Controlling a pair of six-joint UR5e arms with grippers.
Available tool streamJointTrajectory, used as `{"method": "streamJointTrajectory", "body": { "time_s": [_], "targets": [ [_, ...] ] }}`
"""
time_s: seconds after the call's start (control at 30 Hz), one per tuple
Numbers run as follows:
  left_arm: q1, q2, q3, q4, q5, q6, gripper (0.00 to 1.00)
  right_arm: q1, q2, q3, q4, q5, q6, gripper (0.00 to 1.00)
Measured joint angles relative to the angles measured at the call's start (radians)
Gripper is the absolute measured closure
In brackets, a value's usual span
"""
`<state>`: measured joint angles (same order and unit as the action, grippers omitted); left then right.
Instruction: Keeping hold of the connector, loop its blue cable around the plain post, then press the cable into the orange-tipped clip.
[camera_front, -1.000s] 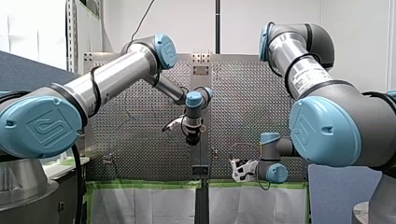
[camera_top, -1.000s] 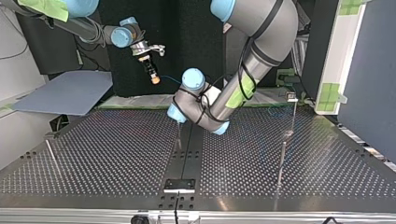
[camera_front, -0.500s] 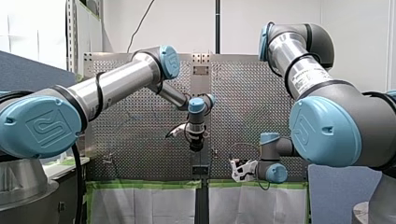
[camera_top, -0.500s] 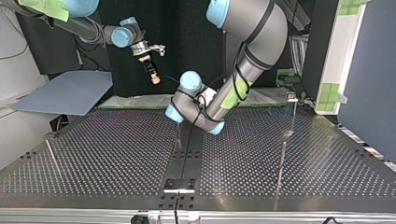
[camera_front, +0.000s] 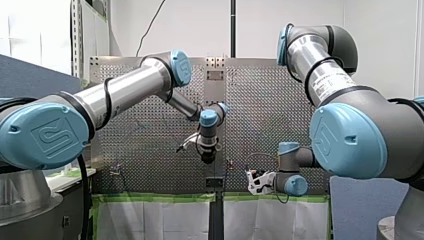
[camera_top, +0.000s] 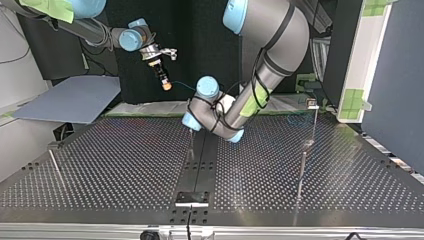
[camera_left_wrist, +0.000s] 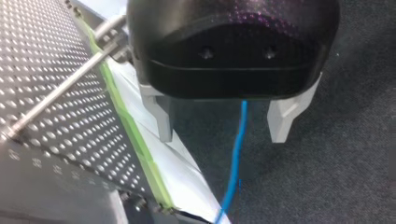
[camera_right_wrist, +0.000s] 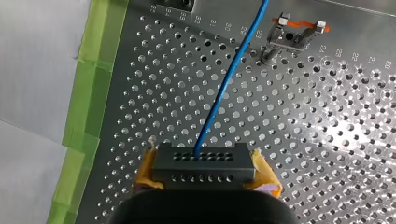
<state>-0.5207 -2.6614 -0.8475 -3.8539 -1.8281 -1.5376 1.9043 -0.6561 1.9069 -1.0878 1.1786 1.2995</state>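
In the right wrist view my right gripper (camera_right_wrist: 204, 173) is shut on a black connector (camera_right_wrist: 203, 162), its yellow pads (camera_right_wrist: 265, 171) on either side. The blue cable (camera_right_wrist: 228, 81) runs from the connector over the perforated table, passing close beside the orange-tipped clip (camera_right_wrist: 299, 31). In the left wrist view my left gripper (camera_left_wrist: 224, 133) is open, and the blue cable (camera_left_wrist: 237, 154) hangs free between its metal fingers (camera_left_wrist: 163, 119). In the front view my left gripper (camera_front: 207, 158) points down near the table's middle, and my right gripper (camera_front: 251, 181) is lower and to the right.
A thin metal rod (camera_left_wrist: 65, 86) stands on the perforated table (camera_left_wrist: 42, 51) beside my left gripper. In the top view, upright rods (camera_top: 302, 170) (camera_top: 54, 167) (camera_top: 192, 142) stand on the plate. Green tape (camera_right_wrist: 81, 107) lines the table's edge.
My left arm's wrist and gripper dropped in the front view, then eased a little lower. My right gripper kept its hold on the connector and stayed almost still.
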Motion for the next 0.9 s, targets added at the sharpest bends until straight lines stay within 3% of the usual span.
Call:
{"method": "streamJointTrajectory", "body": {
  "time_s": [0.33,0.67,0.9],
  "targets": [
    [0.0,-0.024,0.009,0.052,0.012,-0.002,0.0,0.001,0.0,-0.003,0.003,0.0,0.0,1.0],
    [0.001,-0.03,-0.026,0.097,0.013,-0.02,0.0,0.006,0.0,-0.004,0.006,0.0,0.0,1.0],
    [-0.007,-0.082,-0.009,0.128,0.025,-0.025,0.0,0.009,0.0,-0.004,0.008,0.0,0.0,1.0]
  ]
}}
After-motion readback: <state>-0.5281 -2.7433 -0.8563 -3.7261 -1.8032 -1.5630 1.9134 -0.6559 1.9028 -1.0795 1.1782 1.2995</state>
